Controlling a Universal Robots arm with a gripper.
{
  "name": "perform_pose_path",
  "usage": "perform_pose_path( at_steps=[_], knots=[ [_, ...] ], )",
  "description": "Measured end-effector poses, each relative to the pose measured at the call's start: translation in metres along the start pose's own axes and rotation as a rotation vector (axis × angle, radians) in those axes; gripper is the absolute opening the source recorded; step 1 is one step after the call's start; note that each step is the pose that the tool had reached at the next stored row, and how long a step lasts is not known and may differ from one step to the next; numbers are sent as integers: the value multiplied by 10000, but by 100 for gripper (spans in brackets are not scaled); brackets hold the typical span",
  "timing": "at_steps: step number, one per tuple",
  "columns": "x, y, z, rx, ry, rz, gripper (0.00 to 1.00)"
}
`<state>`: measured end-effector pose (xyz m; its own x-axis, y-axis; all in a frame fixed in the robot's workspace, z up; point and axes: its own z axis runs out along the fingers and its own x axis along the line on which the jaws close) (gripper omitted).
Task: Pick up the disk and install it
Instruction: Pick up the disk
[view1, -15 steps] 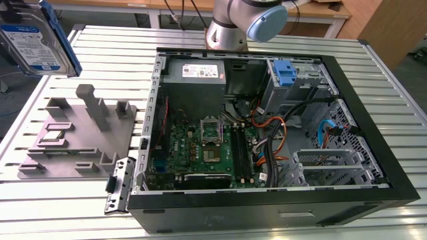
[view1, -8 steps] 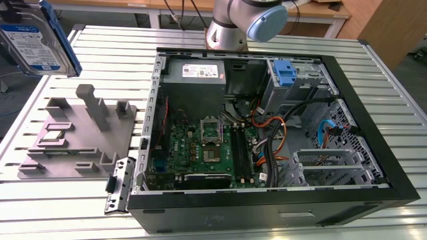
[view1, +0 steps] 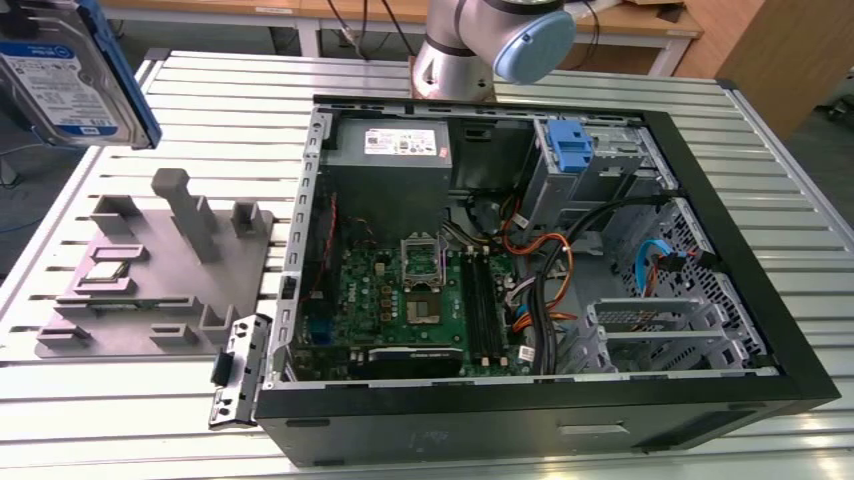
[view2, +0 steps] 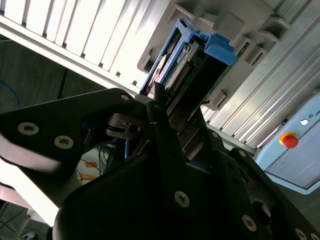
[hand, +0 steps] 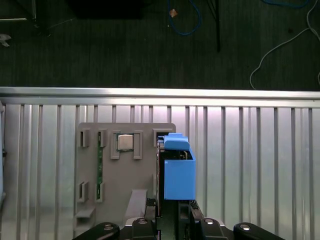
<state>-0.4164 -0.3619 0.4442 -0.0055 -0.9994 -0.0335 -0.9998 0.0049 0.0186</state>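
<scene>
Disk (view1: 60, 80) | gripped by fingers (view2: 162, 125) | aloft above grey fixture (view1: 167, 285)

Even, bright light falls from above on the slatted table (view1: 601, 80) in the exterior view, so its slats read pale with thin dark lines between them; the open computer case (view1: 534, 420) on the table is dimmer inside, darkest under its far wall; the grey fixture plate (view1: 147, 270) on the table throws short, soft shadows; the disk (view1: 60, 85), above the table's corner, has a mild sheen on its label; in the first wrist view the table's slats glare whitish-pink near its edge, and the floor (hand: 125, 45) beyond that edge is nearly black; in the second wrist view the table's slats burn out to white, and the gripper (view2: 175, 107) stands before them as a dark, backlit shape
</scene>
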Motion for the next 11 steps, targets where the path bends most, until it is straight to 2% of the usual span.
perform_pose_path(
  at_steps=[7,11],
  knots=[
    [-5,3,-152,0,0,0,35],
    [-6,3,-166,2,0,0,35]
  ],
)
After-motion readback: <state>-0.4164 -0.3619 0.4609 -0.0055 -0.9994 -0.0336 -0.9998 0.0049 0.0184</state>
